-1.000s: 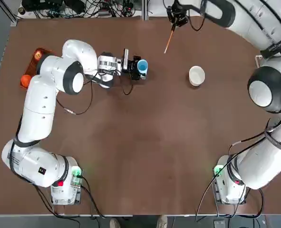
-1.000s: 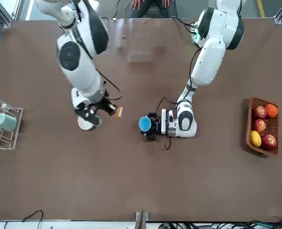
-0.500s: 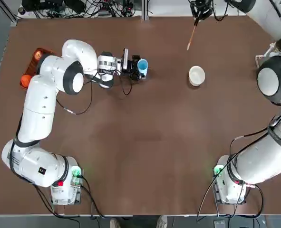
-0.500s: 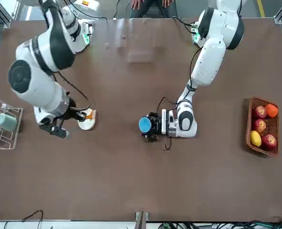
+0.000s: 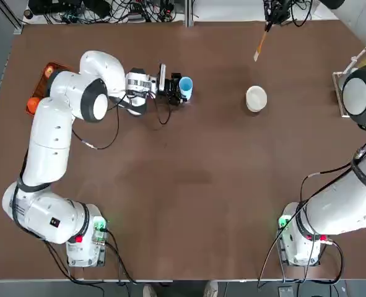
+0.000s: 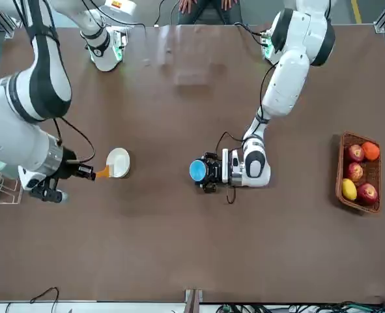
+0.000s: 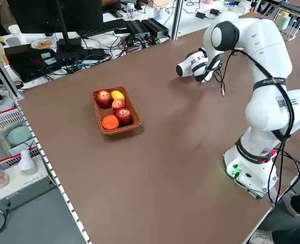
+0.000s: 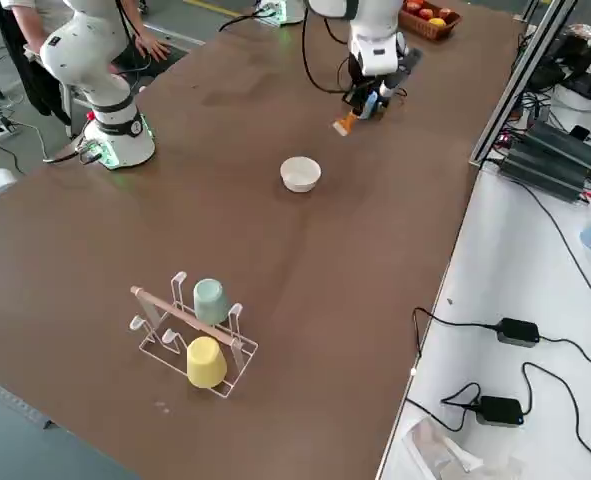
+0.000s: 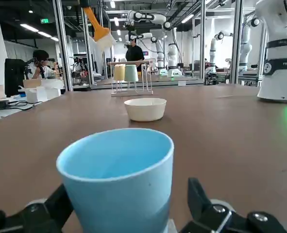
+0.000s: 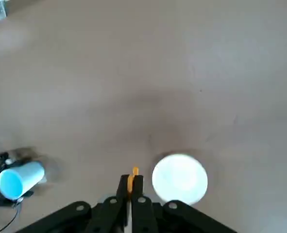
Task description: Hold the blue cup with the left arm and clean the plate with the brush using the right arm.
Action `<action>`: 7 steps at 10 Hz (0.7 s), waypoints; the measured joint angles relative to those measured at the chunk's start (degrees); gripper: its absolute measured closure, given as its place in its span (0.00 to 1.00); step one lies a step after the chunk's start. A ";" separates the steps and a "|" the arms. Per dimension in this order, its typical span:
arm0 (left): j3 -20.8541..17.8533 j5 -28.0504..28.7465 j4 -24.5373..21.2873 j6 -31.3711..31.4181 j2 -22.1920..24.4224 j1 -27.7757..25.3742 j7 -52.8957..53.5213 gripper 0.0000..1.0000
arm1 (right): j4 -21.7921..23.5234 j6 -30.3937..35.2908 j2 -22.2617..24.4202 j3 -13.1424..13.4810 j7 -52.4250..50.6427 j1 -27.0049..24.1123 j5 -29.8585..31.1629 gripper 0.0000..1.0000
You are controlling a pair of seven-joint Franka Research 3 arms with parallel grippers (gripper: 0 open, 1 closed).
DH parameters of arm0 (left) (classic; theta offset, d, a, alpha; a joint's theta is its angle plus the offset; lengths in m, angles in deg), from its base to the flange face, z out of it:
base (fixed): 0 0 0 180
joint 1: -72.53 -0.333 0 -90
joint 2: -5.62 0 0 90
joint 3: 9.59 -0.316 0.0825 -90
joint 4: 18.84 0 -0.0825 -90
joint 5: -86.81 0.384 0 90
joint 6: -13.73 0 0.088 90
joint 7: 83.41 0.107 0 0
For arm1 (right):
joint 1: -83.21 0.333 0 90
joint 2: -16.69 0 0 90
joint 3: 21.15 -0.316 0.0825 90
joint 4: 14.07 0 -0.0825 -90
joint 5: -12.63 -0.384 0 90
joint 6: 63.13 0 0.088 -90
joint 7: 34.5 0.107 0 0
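Observation:
The blue cup (image 5: 185, 87) stands upright on the table, left of centre at the far side. My left gripper (image 5: 175, 86) lies low beside it, open, one finger on each side of the cup (image 9: 116, 179) with a gap showing. The cream plate (image 5: 256, 98) sits to the cup's right. My right gripper (image 10: 131, 188) is shut on the orange brush (image 10: 132, 176) and holds it in the air beyond the plate (image 10: 179, 178), apart from it. From the left wrist, the brush (image 9: 97, 29) hangs high above the plate (image 9: 144, 108). In the front view its tip (image 6: 103, 172) is next to the plate (image 6: 118, 162).
A basket of fruit (image 6: 359, 171) stands at the table's left edge, behind the left arm. A wire rack (image 8: 190, 335) with a pale green cup (image 8: 210, 296) and a yellow cup (image 8: 205, 362) stands at the right edge. Cables trail from the left wrist over the table (image 5: 117, 133).
My right arm has swung the brush from the middle of the far side toward the right. The left gripper and the blue cup stay in place.

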 joint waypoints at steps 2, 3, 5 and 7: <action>-0.60 0.12 -1.31 -0.04 0.88 -0.25 0.00 0.00 | 5.04 -6.07 -0.28 -0.13 -1.99 -0.01 -0.32 0.95; -0.67 0.16 -1.79 -0.04 1.24 -0.50 0.02 0.00 | 6.33 -6.37 -0.23 -0.14 -4.00 -0.20 -0.93 0.95; -0.70 0.25 -2.25 -0.12 1.50 -0.96 0.04 0.00 | 9.12 -6.35 0.21 -0.10 -12.97 -2.28 -5.59 0.95; -0.69 0.25 -2.39 -0.16 1.54 -0.99 0.06 0.00 | 12.31 -6.18 1.32 -0.09 -21.43 -4.92 -10.57 0.95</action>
